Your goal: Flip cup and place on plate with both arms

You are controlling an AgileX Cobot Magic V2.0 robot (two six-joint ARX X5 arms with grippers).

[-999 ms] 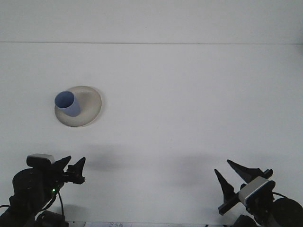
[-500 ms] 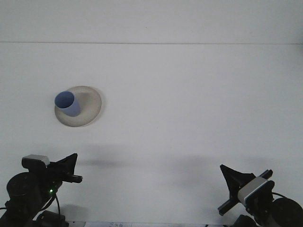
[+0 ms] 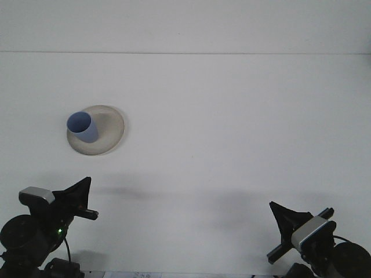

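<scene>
- The small blue plastic cup (image 3: 81, 127) stands mouth-up on the round cream ceramic plate (image 3: 110, 136), at the left of the white surface (image 3: 232, 127).
- Both hands are closed: the left hand (image 3: 82, 197) and right hand (image 3: 279, 217) now show fingers pressed together, gripping nothing.
- The left hand has also risen higher above the surface, well apart from the cup.
- Judging from this, the placement looks finished and the arms are retiring.
</scene>
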